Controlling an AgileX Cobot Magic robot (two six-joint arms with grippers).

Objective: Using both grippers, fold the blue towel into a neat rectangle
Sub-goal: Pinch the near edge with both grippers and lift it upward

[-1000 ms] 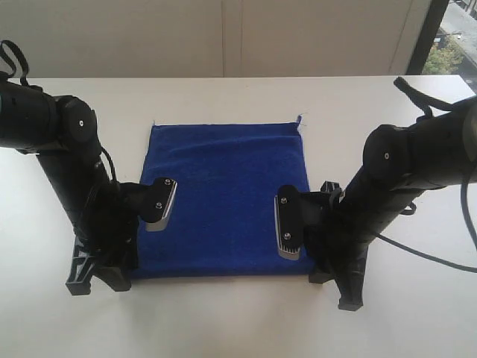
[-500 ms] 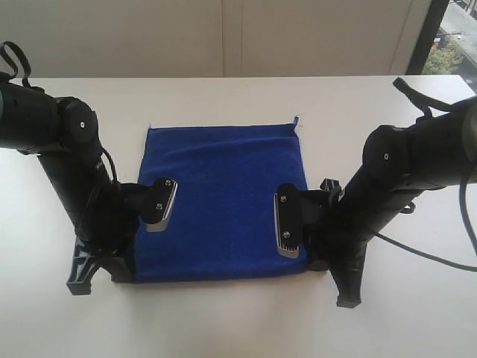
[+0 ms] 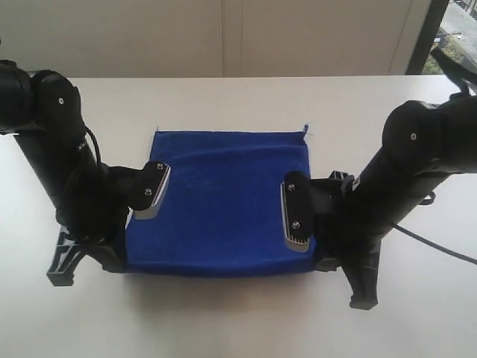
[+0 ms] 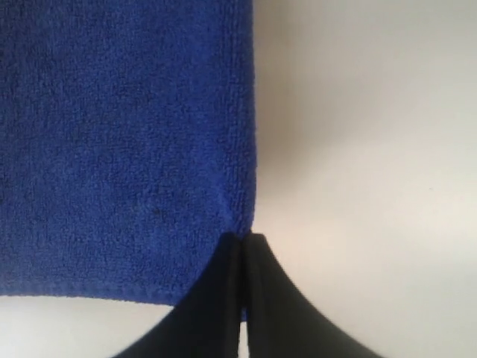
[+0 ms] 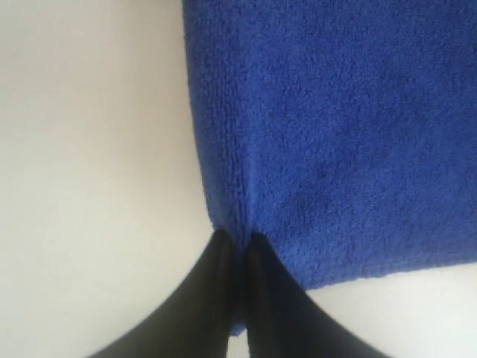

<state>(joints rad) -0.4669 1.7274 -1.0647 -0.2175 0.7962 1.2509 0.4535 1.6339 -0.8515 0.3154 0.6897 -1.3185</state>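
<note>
So, the blue towel [image 3: 223,198] is spread out in the middle of the white desk [image 3: 238,97], roughly square, with both black arms coming down at its near corners, one on each side. The left end effector [image 4: 243,245] is pinched closed right on the towel's near hem, close to the near left corner. In the left wrist view the two black fingers meet with basically no gap and the blue plush edge runs in between them. Same deal on the other side: the right end effector [image 5: 239,240] is closed on the near hem close to the near right corner, fingers pressed together with the cloth caught at their tips. Both are narrow and holding the towel.

From the exterior view you can't really see the fingertips, the arm bodies hide them. What you do see is a silver-grey ribbed piece on each arm, left one [image 3: 153,195] and right one [image 3: 296,221], sitting above the towel near its side edges. The near edge casts a soft shadow on the desk; can't tell whether it's off the surface. The far edge lies flat, with a small pale tag [image 3: 306,128] poking out at the far right corner.
</note>
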